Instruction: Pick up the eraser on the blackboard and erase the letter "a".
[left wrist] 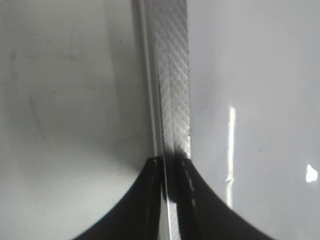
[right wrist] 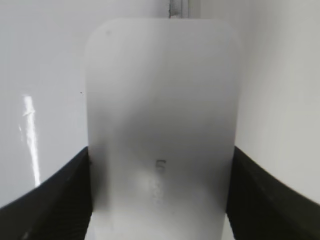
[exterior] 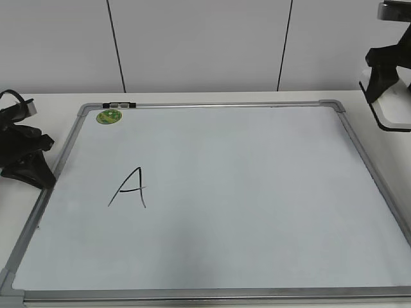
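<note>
The blackboard (exterior: pixel 257 192) is a white board in a grey frame, lying flat on the table. No small "a" shows on it. My right gripper (exterior: pixel 384 96) is shut on the white eraser (exterior: pixel 395 106) and holds it beyond the board's far right corner. In the right wrist view the eraser (right wrist: pixel 160 100) fills the space between the two black fingers (right wrist: pixel 160 165). My left gripper (exterior: pixel 40 174) rests shut at the board's left edge. In the left wrist view its fingertips (left wrist: pixel 170 162) sit over the grey frame (left wrist: pixel 172 75).
A tall capital "A" (exterior: pixel 130 188) in black marker is on the board's left half. A green round sticker (exterior: pixel 109 117) is at the far left corner, beside a small dark clip (exterior: pixel 119 104) on the frame. A white wall stands behind the table.
</note>
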You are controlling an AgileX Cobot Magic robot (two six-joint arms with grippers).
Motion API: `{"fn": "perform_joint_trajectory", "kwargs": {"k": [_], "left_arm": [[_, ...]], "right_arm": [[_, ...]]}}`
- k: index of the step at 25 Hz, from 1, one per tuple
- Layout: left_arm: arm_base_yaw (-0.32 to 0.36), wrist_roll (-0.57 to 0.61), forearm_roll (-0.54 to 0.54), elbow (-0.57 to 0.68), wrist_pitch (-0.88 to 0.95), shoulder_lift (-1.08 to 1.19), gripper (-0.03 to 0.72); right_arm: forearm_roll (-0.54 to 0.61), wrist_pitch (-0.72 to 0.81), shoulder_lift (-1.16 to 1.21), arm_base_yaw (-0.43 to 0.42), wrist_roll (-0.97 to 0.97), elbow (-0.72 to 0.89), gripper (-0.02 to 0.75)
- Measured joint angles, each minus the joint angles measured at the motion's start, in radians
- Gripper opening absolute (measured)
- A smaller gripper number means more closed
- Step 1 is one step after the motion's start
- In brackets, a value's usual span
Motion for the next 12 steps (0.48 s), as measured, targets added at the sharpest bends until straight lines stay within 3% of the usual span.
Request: {"fn": "perform_joint_trajectory", "kwargs": {"k": [7, 12], "left_arm": [[0.0, 0.0, 0.0, 0.0, -0.002, 0.0, 0.049], [0.0, 0.0, 0.0, 0.0, -0.002, 0.0, 0.049]], "right_arm": [[0.044, 0.002, -0.012, -0.001, 0.0, 0.01, 0.531], [0.046, 0.002, -0.063, -0.001, 0.0, 0.109, 0.531]]}}
